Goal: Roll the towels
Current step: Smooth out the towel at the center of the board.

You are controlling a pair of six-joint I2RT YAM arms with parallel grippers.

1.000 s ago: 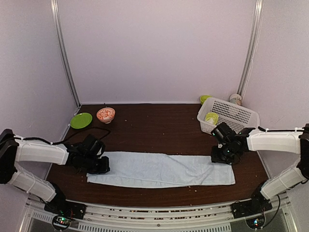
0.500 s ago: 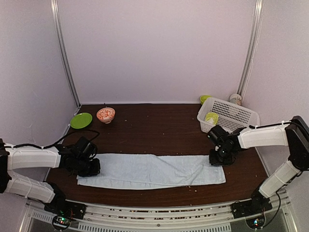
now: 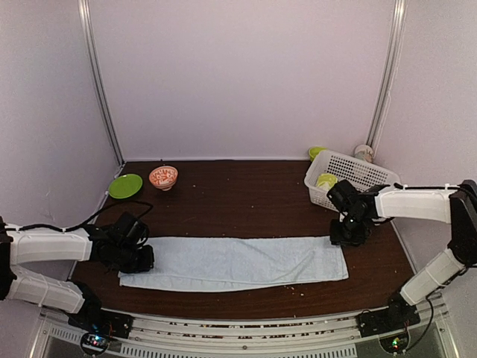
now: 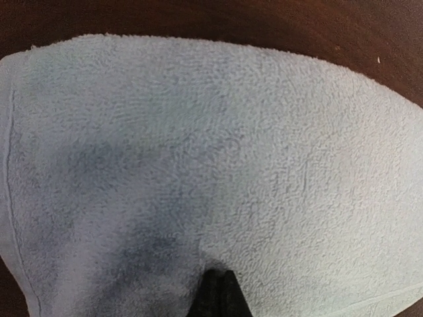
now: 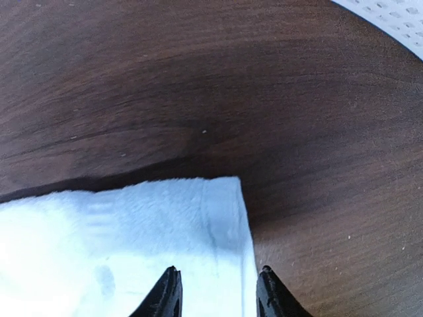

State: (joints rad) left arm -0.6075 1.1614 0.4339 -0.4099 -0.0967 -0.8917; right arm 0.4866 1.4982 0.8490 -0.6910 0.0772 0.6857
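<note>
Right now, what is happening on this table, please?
Two robot arms are working on a pale blue towel, which lies spread flat along the near side of the table. The left gripper is shut on the towel's left end. The right gripper hangs open over the far right corner, holding nothing. No part is rolled yet.

The left arm [image 3: 52,245] lies low across the frame's lower left, left gripper [image 3: 138,257] pinched closed; the right arm [image 3: 414,203] reaches in from the right edge, right gripper [image 3: 349,235] pointing down, jaws parted.

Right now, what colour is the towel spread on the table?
Plain pale blue towel, best in top external view.
</note>
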